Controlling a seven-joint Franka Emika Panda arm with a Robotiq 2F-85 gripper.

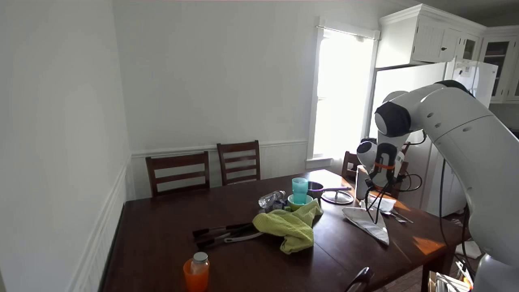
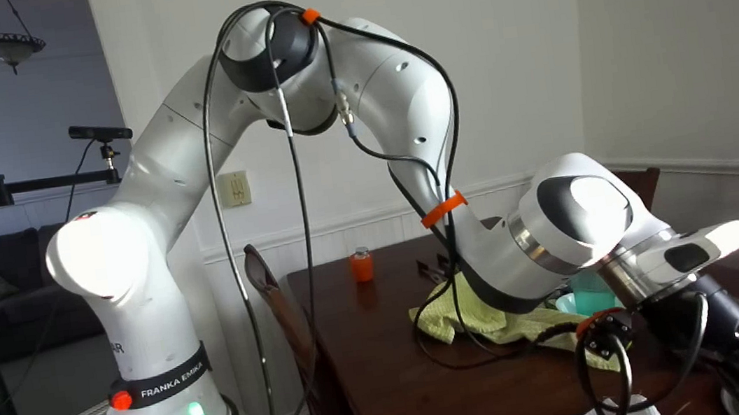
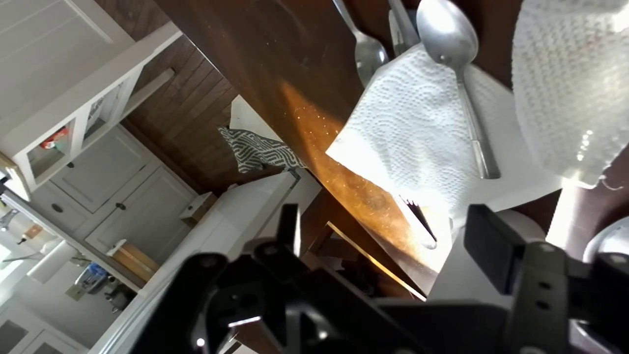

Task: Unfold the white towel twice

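Looking at a gripper [image 3: 388, 223] with fingers [image 3: 491, 246] wide apart in the wrist view, angled out over a dark wooden table [image 1: 170, 227] from the end of a bent white arm [image 1: 462, 105]. Cannot judge the spread from one exterior view, with the fingertips out of sight there. In an exterior view, must place the white towel [image 1: 363, 219] below the tool, lying flat on the wood and tapering to a corner on the side toward that camera. Cannot tell whether touched by the dangling black cables [image 1: 376, 221] or merely crossed by them in that view, nor count its layers. Ahead of the fingers in the wrist view, can make out a white paper towel [image 3: 413, 118] under a large spoon [image 3: 453, 54], with a smaller spoon [image 3: 371, 56] just at its edge; past the fingers to the right, can see, apparently, the towel again, dimpled. To the left of the tool in an exterior view, can find a round lid [image 1: 337, 198] near a small pot [image 1: 315, 187], then a teal cup [image 1: 300, 190] standing in a pale green bowl [image 1: 299, 206], with a clear bottle [image 1: 271, 199] on its side beyond. Left of the tool too, and nearer that camera, can see a rumpled yellow-green cloth [image 1: 290, 229] partly covering black-handled utensils [image 1: 237, 226], and, farthest from the gripper, an orange cup [image 1: 194, 280] with a jar [image 1: 199, 265] inside.
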